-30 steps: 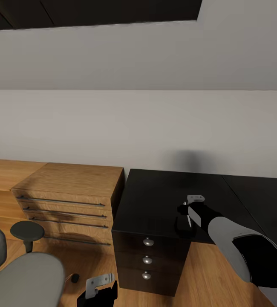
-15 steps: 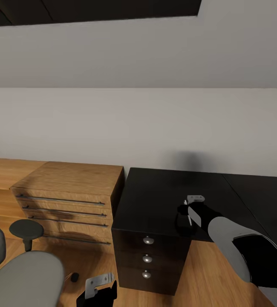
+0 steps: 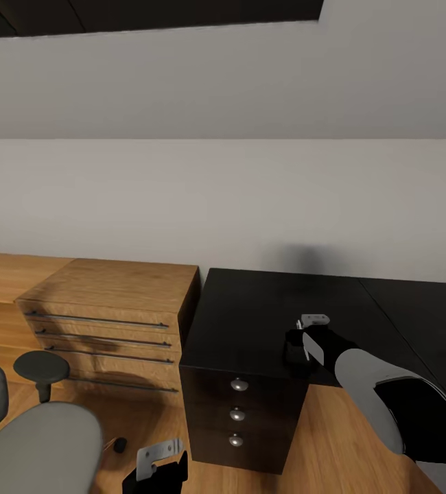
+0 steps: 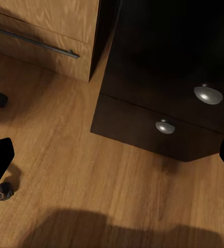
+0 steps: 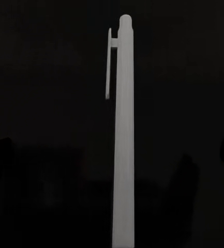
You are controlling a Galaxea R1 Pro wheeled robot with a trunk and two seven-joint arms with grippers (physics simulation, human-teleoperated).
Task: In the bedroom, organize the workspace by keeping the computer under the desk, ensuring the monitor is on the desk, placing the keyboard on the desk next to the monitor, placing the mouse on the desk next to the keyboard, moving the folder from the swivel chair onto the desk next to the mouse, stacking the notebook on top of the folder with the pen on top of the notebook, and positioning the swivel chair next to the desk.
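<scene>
Plain grey wall behind, wood floor [image 3: 333, 439] below. Black counter [image 3: 250, 315] with three round silver knobs, right beside a low light-wood cabinet [image 3: 113, 302]. Right gripper [image 3: 298, 346] low over the near part of the counter top, close above the drawers. Pale pen [image 5: 123, 139] lying on the counter between its open fingers, not yet closed on the pen. Left gripper [image 3: 156, 470] down low by the floor, fingers spread wide, nothing in them. Grey swivel chair [image 3: 38, 446] at the left, near the cabinet, seat bare. Step in hand, most likely: picking up the pen. No folder or notebook on the part of the counter in view. Next move needs the right gripper closed on the pen first, then the notebook found and the pen laid flat on top, gently, so no rolling off.
</scene>
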